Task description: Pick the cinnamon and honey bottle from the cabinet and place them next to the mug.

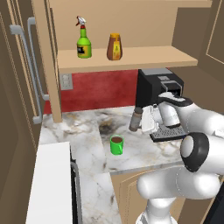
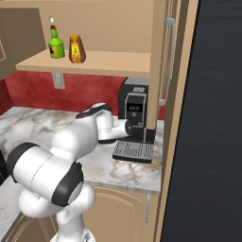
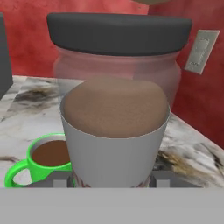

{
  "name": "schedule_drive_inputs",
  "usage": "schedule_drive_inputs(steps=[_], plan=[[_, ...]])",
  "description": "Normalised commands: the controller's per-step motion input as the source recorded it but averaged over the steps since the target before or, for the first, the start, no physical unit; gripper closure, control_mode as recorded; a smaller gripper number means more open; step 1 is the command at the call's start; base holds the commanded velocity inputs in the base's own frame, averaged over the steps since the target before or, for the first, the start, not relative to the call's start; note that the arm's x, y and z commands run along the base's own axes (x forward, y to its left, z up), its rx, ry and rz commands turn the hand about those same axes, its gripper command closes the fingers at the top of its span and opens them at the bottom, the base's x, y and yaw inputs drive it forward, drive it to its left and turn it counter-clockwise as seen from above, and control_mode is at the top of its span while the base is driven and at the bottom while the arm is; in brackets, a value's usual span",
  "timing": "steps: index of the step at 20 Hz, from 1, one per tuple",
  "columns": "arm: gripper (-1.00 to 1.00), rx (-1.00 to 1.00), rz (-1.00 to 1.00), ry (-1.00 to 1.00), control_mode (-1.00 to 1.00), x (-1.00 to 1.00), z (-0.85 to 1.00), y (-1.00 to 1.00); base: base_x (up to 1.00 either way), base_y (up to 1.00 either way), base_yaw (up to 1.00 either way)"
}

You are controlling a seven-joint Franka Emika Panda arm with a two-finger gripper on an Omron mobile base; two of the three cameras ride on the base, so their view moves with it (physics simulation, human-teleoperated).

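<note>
Grey-brown, dark-capped cinnamon (image 3: 114, 131)

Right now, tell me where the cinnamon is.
In the left base view the cinnamon is held in the gripper above the marble counter, just right of and behind the green mug, left of the coffee machine.

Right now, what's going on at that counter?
The arm's pincer is shut on the cinnamon jar, holding it just above the marble counter, behind and right of the green mug. The honey bottle stands on the cabinet shelf beside a green spray bottle, not yet fetched. A coffee machine sits behind the arm.
</note>
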Motion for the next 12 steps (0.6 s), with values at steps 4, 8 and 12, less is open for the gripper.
schedule_drive_inputs(steps=[4,8,12], plan=[[1.0,0.0,0.03,0.2,-1.0,0.0,-0.18,0.0,0.0,0.0,0.0],[1.0,0.0,0.03,0.23,-1.0,0.0,-0.24,0.03,0.0,0.0,0.0],[1.0,0.0,0.02,0.15,-1.0,0.0,-0.32,0.0,0.0,0.0,0.0]])
